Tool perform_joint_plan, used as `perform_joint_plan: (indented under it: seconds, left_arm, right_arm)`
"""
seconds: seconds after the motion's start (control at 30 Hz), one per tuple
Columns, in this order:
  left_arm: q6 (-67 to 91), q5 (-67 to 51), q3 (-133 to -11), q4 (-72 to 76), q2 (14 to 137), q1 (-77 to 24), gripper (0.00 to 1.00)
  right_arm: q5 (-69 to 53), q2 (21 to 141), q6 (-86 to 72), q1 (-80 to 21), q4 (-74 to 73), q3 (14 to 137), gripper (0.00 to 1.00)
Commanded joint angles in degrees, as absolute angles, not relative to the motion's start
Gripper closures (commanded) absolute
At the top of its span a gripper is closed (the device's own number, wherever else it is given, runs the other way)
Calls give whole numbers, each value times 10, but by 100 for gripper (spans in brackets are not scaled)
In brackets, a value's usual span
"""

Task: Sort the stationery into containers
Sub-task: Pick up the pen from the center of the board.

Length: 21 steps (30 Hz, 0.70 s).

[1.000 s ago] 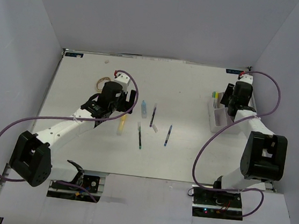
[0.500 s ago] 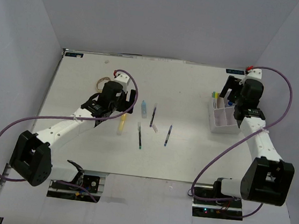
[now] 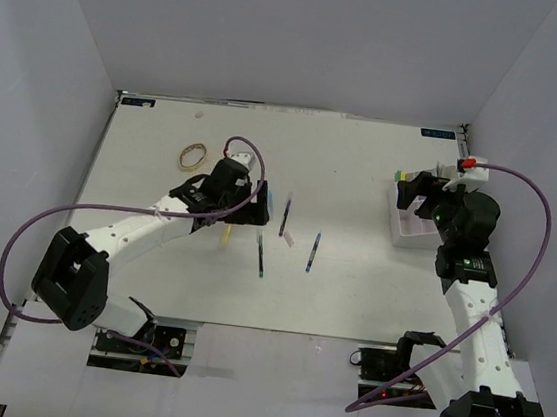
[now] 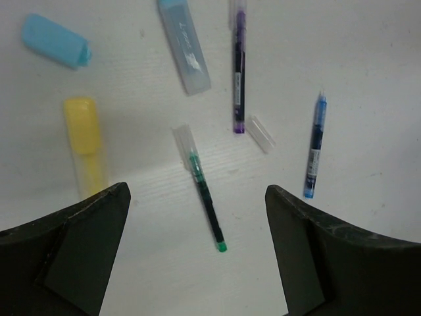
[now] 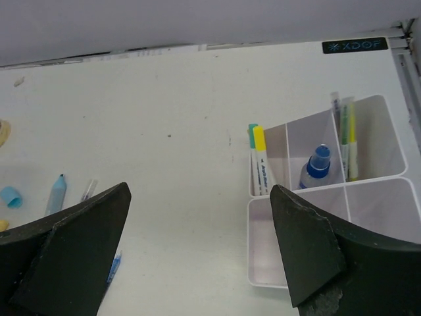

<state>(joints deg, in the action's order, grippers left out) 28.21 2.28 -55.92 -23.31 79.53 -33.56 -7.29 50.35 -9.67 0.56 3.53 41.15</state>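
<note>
A white tabletop point(image 3: 364, 168) forms the floor of a plain booth, closed in by pale grey-lilac walls on 3 sides. A small black label point(image 5: 353, 46) sits at its far right edge.

The left gripper point(image 4: 197, 192) hangs over the middle of the table, jaws spread wide with nothing between them. Loose stationery lies below it:
- a green-tipped pen point(image 4: 205, 197)
- a purple pen point(image 4: 239, 72), with a clear cap point(image 4: 261, 133) just beside its end
- a blue pen point(image 4: 314, 148)
- a yellow marker point(image 4: 84, 141)
- a pale blue case point(image 4: 184, 46)
- a light-blue eraser point(image 4: 56, 43)

A roll of tan tape rests toward the far left.

The right gripper point(image 5: 200, 192) is likewise wide apart and empty, raised near the white organizer box point(image 5: 385, 214) at the far right. In the box, 2 markers point(image 5: 261, 161), yellow- and teal-capped, stand in 1 compartment. A blue bottle point(image 5: 317, 168) stands in the next, and thin pens point(image 5: 346, 131) in a 3rd.
</note>
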Motion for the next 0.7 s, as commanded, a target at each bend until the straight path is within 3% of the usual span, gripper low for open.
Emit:
perform_joint_plan:
  seconds: [0.0,0.13,0.37,0.53,0.67]
  left_arm:
    - [358,25,-555,-267,810,-394,6]
    - [391,86,-567,-300,863,-443,6]
    - [449,147,-562,-316,931,-484,19]
    - [458,170,-567,-316,959,-509,36]
    - [462,170,-570,-314,977,-518,56]
  right_arm:
    - [-124,494,-119,4,66,388,7]
    - [-142,501,-129,4,83,372,7]
    - [-149,497,-135,1,94,361,7]
    - [-143,495,-132,1,96,359,7]
    - [-149,498,-133,1,96,359,7]
